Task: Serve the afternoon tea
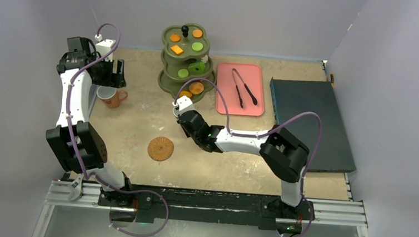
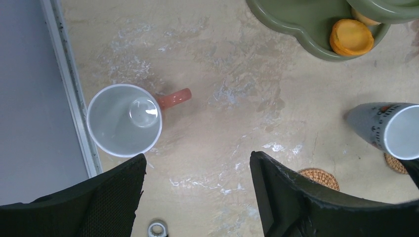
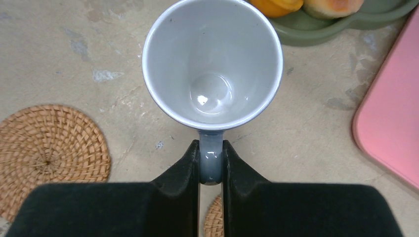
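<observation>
A flat pink tray (image 1: 225, 100) lies on the table (image 1: 140, 119), toward the far side and right of the middle. It is rectangular with rounded corners. Black tongs (image 1: 237, 90) lie on it, the joined end to the far side and the two arms spread open toward the near side. In the right wrist view only one corner of the tray (image 3: 395, 123) shows.

Just right of the tray lies a dark blue-grey slab (image 1: 336, 105), larger than the tray, reaching the right edge of the table.

The table is beige and mottled, with white scuffs. A metal rail (image 1: 334, 211) runs along its near edge. Plain grey walls (image 1: 259, 16) stand on three sides.
</observation>
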